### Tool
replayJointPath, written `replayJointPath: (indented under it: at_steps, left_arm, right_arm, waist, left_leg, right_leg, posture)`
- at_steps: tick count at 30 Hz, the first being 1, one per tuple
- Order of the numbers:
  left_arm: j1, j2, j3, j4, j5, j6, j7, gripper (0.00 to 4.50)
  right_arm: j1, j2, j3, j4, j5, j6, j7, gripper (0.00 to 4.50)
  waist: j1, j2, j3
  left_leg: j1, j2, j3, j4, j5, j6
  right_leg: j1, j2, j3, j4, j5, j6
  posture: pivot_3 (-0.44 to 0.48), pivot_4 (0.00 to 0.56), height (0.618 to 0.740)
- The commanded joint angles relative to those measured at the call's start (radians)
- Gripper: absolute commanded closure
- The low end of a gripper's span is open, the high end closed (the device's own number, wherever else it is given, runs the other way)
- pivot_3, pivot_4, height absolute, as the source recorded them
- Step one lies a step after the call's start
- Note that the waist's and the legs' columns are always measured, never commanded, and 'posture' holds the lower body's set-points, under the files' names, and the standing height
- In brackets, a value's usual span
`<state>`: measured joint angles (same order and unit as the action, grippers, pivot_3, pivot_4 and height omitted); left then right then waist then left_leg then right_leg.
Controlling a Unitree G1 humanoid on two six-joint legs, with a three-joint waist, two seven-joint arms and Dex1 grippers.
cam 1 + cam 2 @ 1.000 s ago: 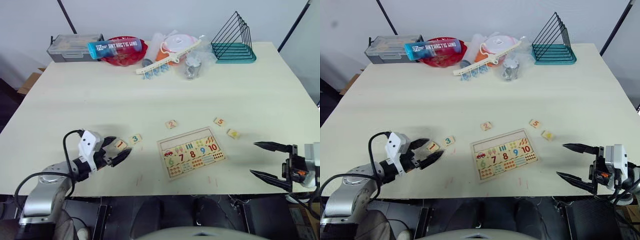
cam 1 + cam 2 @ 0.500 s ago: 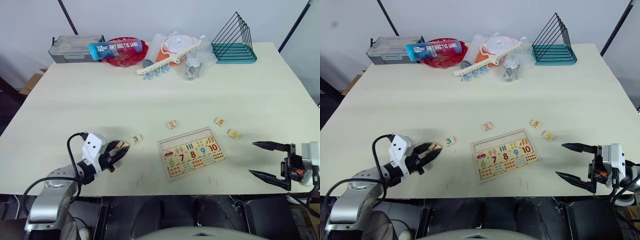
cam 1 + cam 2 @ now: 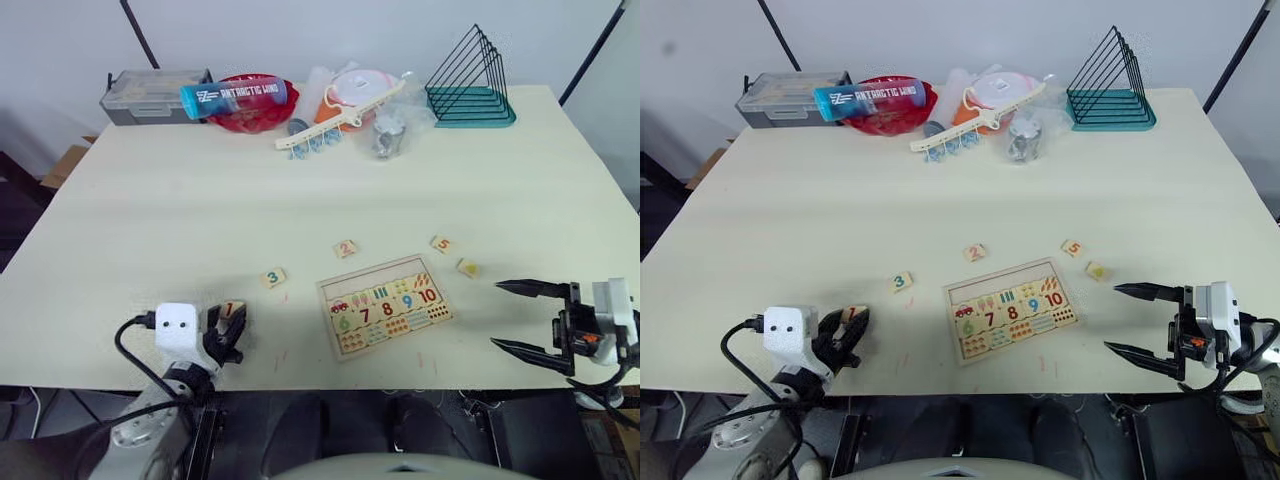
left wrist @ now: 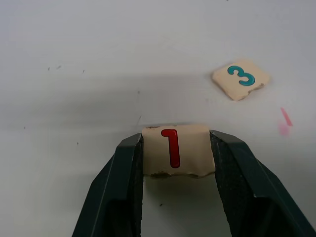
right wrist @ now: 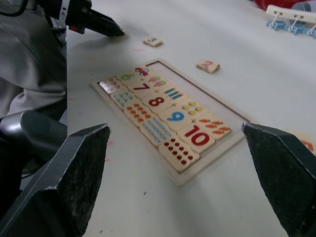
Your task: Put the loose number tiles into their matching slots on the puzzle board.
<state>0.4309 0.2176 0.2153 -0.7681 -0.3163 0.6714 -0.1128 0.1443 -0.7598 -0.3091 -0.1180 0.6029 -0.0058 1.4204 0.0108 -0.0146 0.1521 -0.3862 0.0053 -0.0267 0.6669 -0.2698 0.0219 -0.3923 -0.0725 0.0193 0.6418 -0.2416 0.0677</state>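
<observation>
Tile, small pale-wood square printed with a red 1 point(image 4: 176, 156), sits clamped between your left gripper point(image 4: 177, 163) fingers at the table's near edge. Your right gripper point(image 3: 520, 317) hovers spread wide, holding nothing. Between them lies the flat pale-wood puzzle board point(image 3: 385, 304); the green 3 tile point(image 3: 272, 278) rests just beyond your left gripper

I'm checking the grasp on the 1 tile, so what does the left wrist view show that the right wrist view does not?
Left wrist view alone: the red 1 tile clamped between the left gripper's fingers, its numeral readable.

Right wrist view alone: the puzzle board with numerals 6 to 10, its far row of slots bare, the 2 tile, and the right gripper's fingers spread wide.

Both: the green 3 tile lying loose on the table.
</observation>
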Motion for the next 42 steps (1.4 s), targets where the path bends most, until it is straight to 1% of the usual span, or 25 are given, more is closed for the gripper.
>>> replayJointPath:
  at_steps: [1,6,7,8,9,11,12,13,16,19,22,26,29,32,35,37,39,42]
  left_arm:
    - [-0.008,-0.049,-0.044,-0.065,0.049,0.037,0.098,2.99]
    - [0.000,-0.117,-0.103,-0.064,0.072,0.052,0.156,2.99]
    - [0.005,-0.124,-0.113,-0.070,0.070,0.055,0.160,2.19]
    - [0.010,-0.130,-0.118,-0.075,0.068,0.057,0.163,1.96]
    - [0.013,-0.135,-0.119,-0.078,0.065,0.057,0.164,1.58]
    - [0.016,-0.138,-0.114,-0.086,0.060,0.047,0.161,0.64]
    - [0.017,-0.140,-0.108,-0.091,0.053,0.042,0.158,0.28]
    - [0.017,-0.144,-0.101,-0.097,0.046,0.034,0.154,0.11]
    - [0.033,-0.138,-0.094,-0.133,0.014,-0.030,0.106,0.11]
    - [0.067,-0.100,-0.087,-0.152,0.011,-0.086,0.048,0.11]
    - [0.078,-0.062,-0.045,-0.130,-0.016,-0.144,-0.024,0.11]
    - [0.046,0.074,0.058,-0.045,-0.053,-0.194,-0.173,0.11]
    - [-0.006,0.175,0.119,0.027,-0.121,-0.229,-0.303,0.11]
    - [-0.075,0.314,0.179,0.180,-0.207,-0.314,-0.556,0.11]
    - [-0.115,0.411,0.204,0.317,-0.254,-0.348,-0.733,0.11]
    - [-0.161,0.496,0.209,0.422,-0.288,-0.373,-0.894,0.11]
    - [-0.204,0.550,0.205,0.507,-0.296,-0.404,-0.994,0.11]
    - [-0.297,0.638,0.176,0.697,-0.283,-0.523,-1.240,0.11]
  right_arm:
    - [-0.003,-0.002,-0.006,-0.010,0.010,-0.013,0.008,0.00]
    - [-0.003,-0.001,-0.003,-0.013,0.010,-0.013,0.009,0.00]
    - [-0.003,-0.002,-0.003,-0.011,0.011,-0.013,0.010,0.00]
    - [-0.005,-0.003,-0.003,-0.007,0.010,-0.015,0.011,0.00]
    - [-0.006,-0.004,-0.002,-0.004,0.008,-0.017,0.013,0.00]
    - [-0.009,-0.003,0.000,0.001,0.005,-0.020,0.014,0.00]
    - [-0.010,-0.002,0.002,0.002,0.004,-0.022,0.013,0.00]
    - [-0.011,-0.001,0.003,0.004,0.003,-0.024,0.014,0.00]
    - [-0.012,0.004,0.007,0.011,-0.003,-0.033,0.012,0.00]
    - [-0.012,0.010,0.011,0.010,-0.006,-0.039,0.007,0.00]
    - [-0.010,0.020,0.014,0.006,-0.006,-0.041,-0.002,0.00]
    - [-0.013,0.039,0.015,-0.002,-0.007,-0.049,-0.017,0.00]
    - [-0.011,0.046,0.022,-0.004,-0.007,-0.054,-0.018,0.00]
    - [-0.008,0.043,0.025,-0.010,0.002,-0.052,-0.009,0.00]
    - [-0.007,0.038,0.026,-0.012,0.005,-0.052,0.001,0.00]
    - [-0.012,0.037,0.023,-0.010,0.008,-0.063,0.013,0.00]
    - [-0.014,0.033,0.025,-0.011,0.016,-0.049,0.021,0.00]
    - [-0.016,0.026,0.027,-0.015,0.029,-0.027,0.032,0.00]
  waist:
    - [0.000,0.000,0.000]
    - [-0.007,0.000,0.000]
    - [-0.009,-0.001,0.000]
    - [-0.012,-0.001,0.000]
    - [-0.016,-0.001,0.000]
    - [-0.024,-0.001,0.001]
    - [-0.024,-0.001,0.001]
    - [-0.025,-0.001,0.001]
    - [-0.025,-0.002,0.001]
    - [-0.025,-0.002,0.001]
    - [-0.025,-0.002,0.001]
    - [-0.019,-0.002,0.001]
    - [-0.014,-0.002,0.001]
    - [-0.009,-0.002,0.001]
    - [-0.008,-0.001,0.001]
    - [-0.011,-0.001,0.001]
    - [-0.013,-0.001,0.001]
    - [-0.010,-0.001,0.001]
  left_leg:
    - [0.000,-0.001,0.001,0.000,0.000,0.000]
    - [0.001,-0.001,0.003,0.001,-0.001,0.002]
    - [0.001,-0.001,0.004,0.001,-0.001,0.002]
    - [0.001,-0.001,0.005,0.001,-0.002,0.003]
    - [0.001,-0.001,0.005,0.001,-0.002,0.003]
    - [0.001,-0.001,0.007,0.001,-0.003,0.005]
    - [0.001,0.000,0.009,0.001,-0.004,0.006]
    - [0.001,0.000,0.009,0.001,-0.004,0.006]
    - [0.002,0.000,0.011,0.001,-0.004,0.006]
    - [0.002,0.000,0.015,0.001,-0.006,0.008]
    - [0.003,0.001,0.017,0.000,-0.007,0.009]
    - [0.003,0.002,0.015,0.000,-0.008,0.009]
    - [0.003,0.002,0.016,0.002,-0.008,0.009]
    - [0.003,0.002,0.016,0.002,-0.007,0.008]
    - [0.003,0.001,0.016,0.002,-0.007,0.008]
    - [0.003,0.002,0.017,0.002,-0.007,0.008]
    - [0.003,0.002,0.018,0.002,-0.007,0.008]
    - [0.003,0.002,0.018,0.002,-0.007,0.008]
  right_leg:
    - [0.000,0.000,0.001,0.000,0.000,0.000]
    - [0.000,0.000,0.003,-0.001,0.000,0.000]
    - [0.000,0.000,0.004,-0.001,0.000,0.000]
    - [0.000,0.000,0.005,-0.002,0.000,0.000]
    - [0.000,0.000,0.005,-0.002,0.000,0.000]
    - [0.000,0.000,0.007,-0.004,0.000,0.000]
    - [0.000,0.000,0.008,-0.004,0.000,0.000]
    - [0.000,0.000,0.008,-0.004,0.000,0.000]
    - [0.000,0.000,0.009,-0.005,-0.001,-0.001]
    - [0.000,0.000,0.011,-0.006,-0.001,-0.001]
    - [0.000,0.000,0.013,-0.008,-0.001,-0.001]
    - [-0.001,0.001,0.011,-0.008,-0.001,-0.001]
    - [0.000,0.001,0.010,-0.005,-0.001,-0.001]
    - [0.000,0.001,0.009,-0.004,-0.001,-0.002]
    - [-0.001,0.001,0.009,-0.004,-0.001,-0.002]
    - [-0.001,0.001,0.009,-0.004,-0.001,-0.002]
    - [-0.001,0.002,0.009,-0.004,-0.001,-0.002]
    - [-0.001,0.002,0.008,-0.003,-0.001,-0.001]
  posture:
    - [0.000,0.150,0.740]
    - [0.000,0.150,0.740]
    - [0.000,0.150,0.740]
    - [0.000,0.150,0.740]
    - [0.000,0.150,0.740]
    - [0.000,0.150,0.740]
    - [0.000,0.150,0.740]
    - [0.000,0.150,0.740]
    - [0.000,0.150,0.740]
    - [0.000,0.150,0.740]
    - [0.000,0.150,0.740]
    - [0.000,0.150,0.740]
    - [0.000,0.150,0.740]
    - [0.000,0.150,0.740]
    - [0.000,0.150,0.740]
    - [0.000,0.150,0.740]
    - [0.000,0.150,0.740]
    - [0.000,0.150,0.740]
